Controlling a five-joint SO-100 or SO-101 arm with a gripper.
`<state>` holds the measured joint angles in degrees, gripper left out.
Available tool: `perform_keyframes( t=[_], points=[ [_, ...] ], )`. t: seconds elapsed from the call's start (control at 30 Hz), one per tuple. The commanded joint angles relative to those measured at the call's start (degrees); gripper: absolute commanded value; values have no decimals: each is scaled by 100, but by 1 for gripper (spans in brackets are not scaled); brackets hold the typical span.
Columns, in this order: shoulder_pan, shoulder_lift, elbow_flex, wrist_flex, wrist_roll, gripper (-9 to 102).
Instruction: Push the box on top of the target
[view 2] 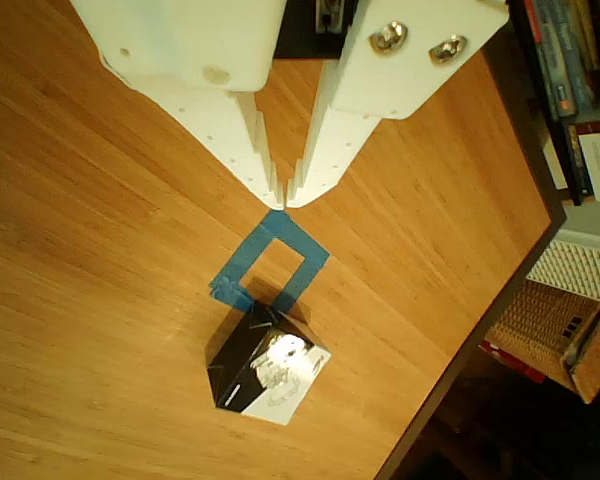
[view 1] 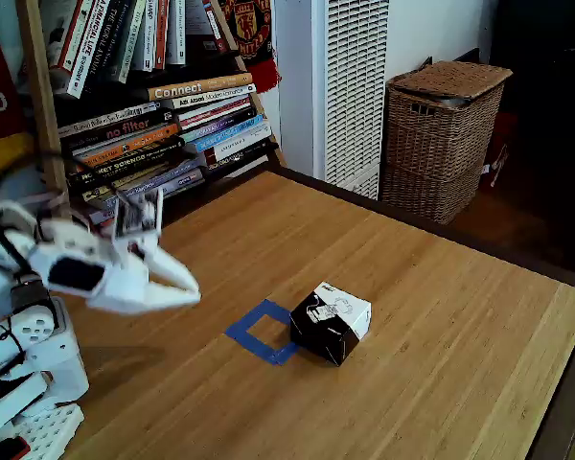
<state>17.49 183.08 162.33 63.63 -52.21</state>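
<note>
In the fixed view the white gripper (view 1: 190,285) hangs above the wooden table (view 1: 441,383) at the near left, its two fingers closed together at the tips and holding nothing. To its right, further in, lies the blue tape target (view 1: 263,332), with the box (view 1: 332,322) touching the target's right side and covering that edge, not inside it. In the other view the box (view 2: 267,371) sits just beyond the target (view 2: 270,260). Far off stand books (view 1: 163,125) and a wicker basket (view 1: 443,139).

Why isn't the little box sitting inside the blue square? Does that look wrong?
The box sits beside the blue tape target, covering one edge and turned askew to it. Nothing looks spilled or broken.
</note>
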Motion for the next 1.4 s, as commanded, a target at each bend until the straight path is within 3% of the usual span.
perform_keyframes(
  t=[0.0,0.47,1.13,1.37],
  points=[
    [88,-993,-879,-193,70,0],
    [870,-4228,-3480,-923,589,0],
    [1529,-7304,-5537,-1802,1055,0],
    [1688,-7972,-5616,-2558,835,0]
  ],
)
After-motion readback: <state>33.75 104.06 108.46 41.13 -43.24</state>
